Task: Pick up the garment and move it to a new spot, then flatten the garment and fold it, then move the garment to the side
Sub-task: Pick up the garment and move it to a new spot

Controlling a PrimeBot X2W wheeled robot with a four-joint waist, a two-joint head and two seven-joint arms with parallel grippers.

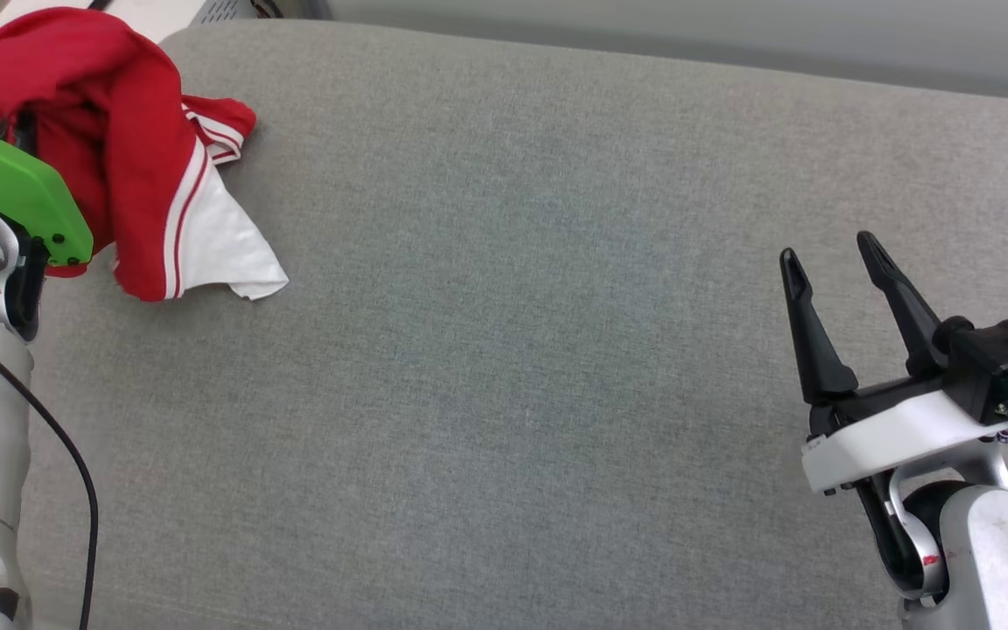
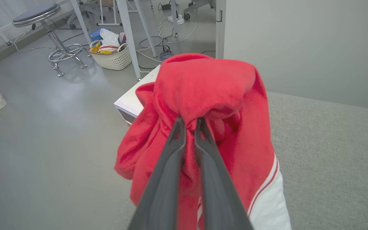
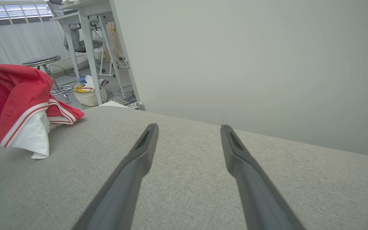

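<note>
the first step is in hand: pick up and carry. the left gripper (image 2: 188, 123) is clenched on a bunched fold of the red jersey t-shirt (image 1: 132, 166), its two dark fingers nearly together with red cloth pinched between them. the shirt hangs in a crumpled heap at the far left corner of the grey upholstered surface (image 1: 513, 350), partly out over the edge above the floor. its white sleeve (image 1: 224, 245) with the striped trim droops lowest and seems to brush the fabric, though contact is hard to judge from these angles. the numerals are not visible in the folds.

the right gripper (image 1: 826, 245) hovers above the bare right side of the surface, fingers spread wide and holding nothing, well apart from the shirt.

by my reading, the next move calls for carrying the shirt inward toward the open middle, keeping the pinch firm so the cloth does not slip, then setting it down where both grippers can reach to spread it flat.
</note>
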